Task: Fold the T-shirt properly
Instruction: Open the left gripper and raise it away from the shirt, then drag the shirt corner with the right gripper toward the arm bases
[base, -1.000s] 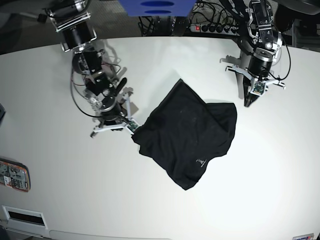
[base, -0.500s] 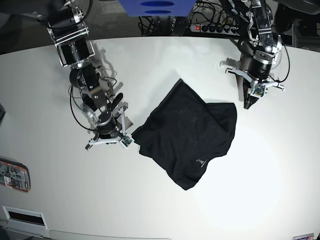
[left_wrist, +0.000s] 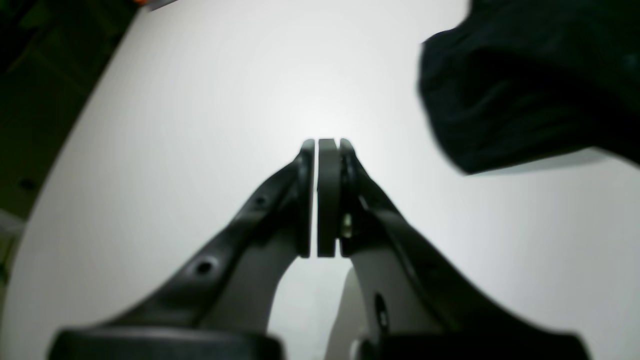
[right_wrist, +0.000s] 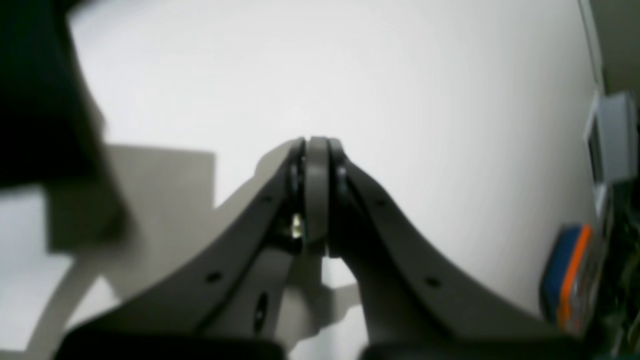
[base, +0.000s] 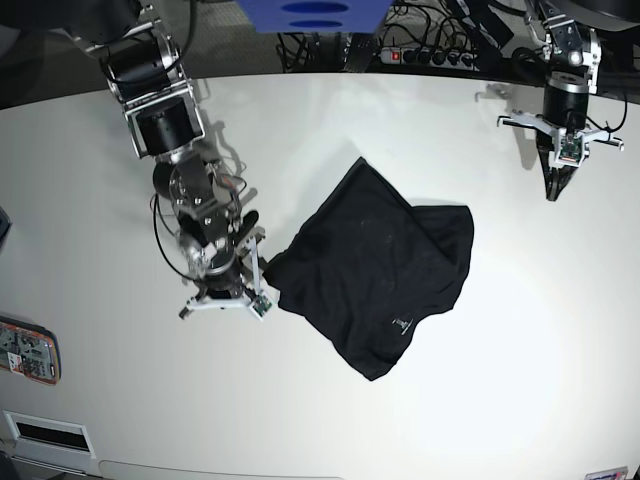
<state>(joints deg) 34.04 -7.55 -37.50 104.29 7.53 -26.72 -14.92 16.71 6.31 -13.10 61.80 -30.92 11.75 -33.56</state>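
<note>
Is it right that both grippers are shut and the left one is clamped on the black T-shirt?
Not quite. Both are shut, but the left gripper holds nothing: in the left wrist view its pads meet over bare table, with the black T-shirt lying apart to one side. The right gripper is shut too.

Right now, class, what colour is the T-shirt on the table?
Plain black, T-shirt with one tiny light label mark; the base view shows it best.

T-shirt on white table

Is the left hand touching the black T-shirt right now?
Apart. The base view shows the left hand closed over bare table, well clear of the T-shirt.
</note>
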